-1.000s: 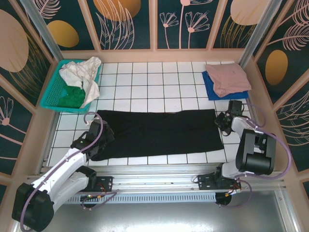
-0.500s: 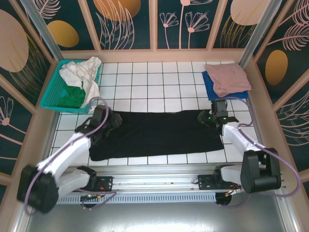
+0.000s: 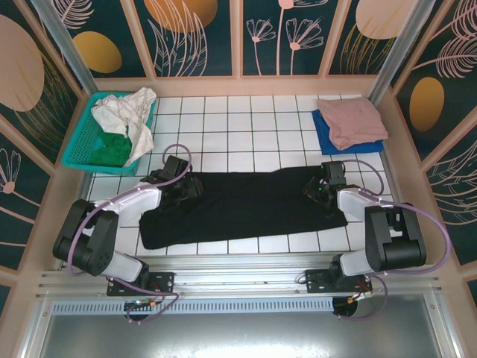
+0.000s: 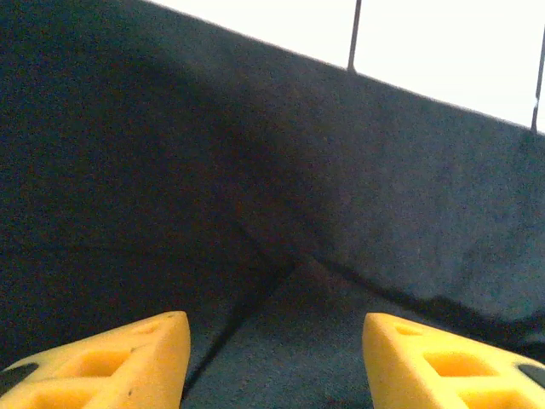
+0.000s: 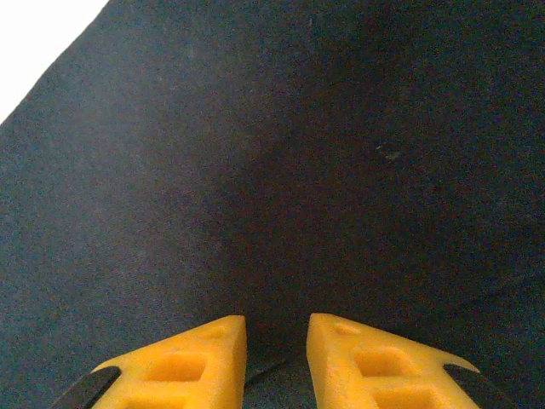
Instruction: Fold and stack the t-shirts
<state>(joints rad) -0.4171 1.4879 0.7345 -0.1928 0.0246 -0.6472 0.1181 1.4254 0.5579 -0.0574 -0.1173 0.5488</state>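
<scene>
Left gripper (image 4: pixel 272 332) spread wide, right gripper (image 5: pixel 277 332) narrow, grip indeterminate; both sit over the black t-shirt (image 3: pixel 246 205), flat on the white tiled table (image 3: pixel 246 127). Floral-panelled walls (image 3: pixel 201 37) enclose it.

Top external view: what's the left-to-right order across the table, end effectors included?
teal basket → left end effector → black t-shirt → right end effector → pink t-shirt

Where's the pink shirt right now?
Top view: the pink t-shirt lies folded on the blue t-shirt in the far right corner, beyond the right gripper.
</scene>
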